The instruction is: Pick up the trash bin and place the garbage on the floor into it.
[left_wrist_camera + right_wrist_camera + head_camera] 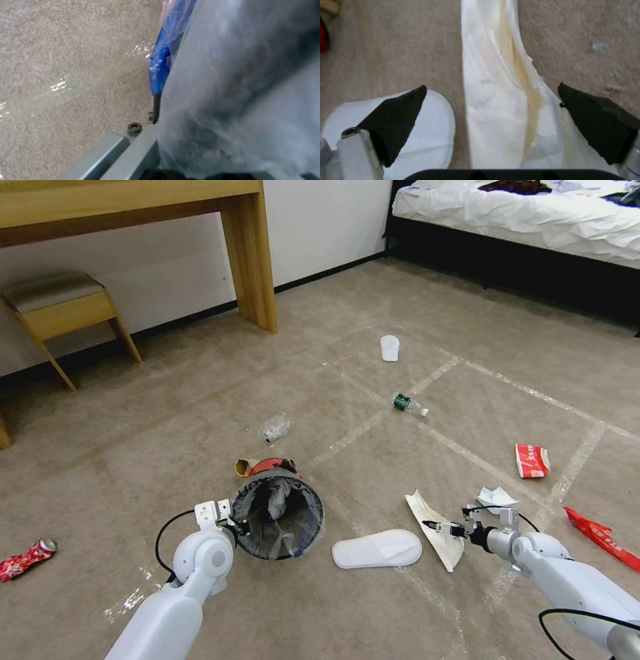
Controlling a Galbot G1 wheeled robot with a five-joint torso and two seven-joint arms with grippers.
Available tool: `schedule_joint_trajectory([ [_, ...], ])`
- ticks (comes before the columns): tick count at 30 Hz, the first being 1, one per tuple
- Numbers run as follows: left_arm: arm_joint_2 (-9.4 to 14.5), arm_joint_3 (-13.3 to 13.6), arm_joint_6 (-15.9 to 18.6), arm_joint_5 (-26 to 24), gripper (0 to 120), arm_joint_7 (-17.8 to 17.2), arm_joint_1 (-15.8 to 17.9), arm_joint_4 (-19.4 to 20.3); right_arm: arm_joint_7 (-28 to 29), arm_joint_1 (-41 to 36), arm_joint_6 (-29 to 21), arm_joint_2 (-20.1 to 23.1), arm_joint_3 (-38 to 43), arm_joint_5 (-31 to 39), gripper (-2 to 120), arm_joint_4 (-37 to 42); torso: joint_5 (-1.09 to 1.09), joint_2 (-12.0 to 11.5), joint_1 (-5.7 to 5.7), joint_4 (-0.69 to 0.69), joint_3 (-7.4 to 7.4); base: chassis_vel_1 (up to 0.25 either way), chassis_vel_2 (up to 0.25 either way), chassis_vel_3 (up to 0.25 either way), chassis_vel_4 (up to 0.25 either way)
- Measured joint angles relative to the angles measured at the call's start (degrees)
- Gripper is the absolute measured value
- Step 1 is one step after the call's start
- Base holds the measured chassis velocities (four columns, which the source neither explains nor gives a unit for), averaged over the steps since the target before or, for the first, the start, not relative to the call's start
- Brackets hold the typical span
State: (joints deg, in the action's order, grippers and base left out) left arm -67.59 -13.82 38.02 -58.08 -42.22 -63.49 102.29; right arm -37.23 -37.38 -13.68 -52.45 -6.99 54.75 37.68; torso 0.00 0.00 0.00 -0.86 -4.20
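Low in the head view, left of centre, the left tool (235, 525) pinches the rim of the trash bin (280, 507), tipped mouth-forward above the floor (167, 407). The right tool (491, 120), spread wide, hovers over a cream paper scrap (493, 87) (beside a white slippers piece (377, 548)). Collecting is underway; next it must descend and close.

A: What kind of room?
B: A bedroom, likely a hotel room: bed (533, 213) with rumpled white linen, wooden desk (247, 247) against a white wall, padded stool (63, 303).
A: Floor?
B: Beige carpet (167, 400) crossed by tape lines, disposable white slippers (377, 549) lying on it.
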Motion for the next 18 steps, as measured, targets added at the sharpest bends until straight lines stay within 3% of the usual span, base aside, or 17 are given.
schedule_joint_trajectory([
  [5, 0.09, 0.0, -0.04, -0.03, 0, 0.12, -0.07, -0.01, 0.41, 0.0, 0.56, -0.85, 0.48, -0.9, 92, -0.9, 0.01, 0.0, 0.0, -0.01, 0.0, 0.0, 0.0, 0.0, 0.0],
  [10, 0.29, -0.03, -0.13, -0.02, 0, 0.29, -0.31, -0.09, 1.85, -0.36, 0.7, -1.49, 0.99, -1.58, 67, -1.11, 0.01, 0.0, 0.0, -0.01, 0.0, 0.0, 0.0, 0.0, 0.0],
  [18, -0.31, 0.33, -0.23, 0.23, 0, -0.03, -0.34, -0.04, 3.51, -1.18, 1.5, -1.58, 1.89, -1.88, 39, -0.47, 0.0, 0.0, 0.0, 0.0, 0.0, 0.0, 0.0, 0.0, 0.0],
])
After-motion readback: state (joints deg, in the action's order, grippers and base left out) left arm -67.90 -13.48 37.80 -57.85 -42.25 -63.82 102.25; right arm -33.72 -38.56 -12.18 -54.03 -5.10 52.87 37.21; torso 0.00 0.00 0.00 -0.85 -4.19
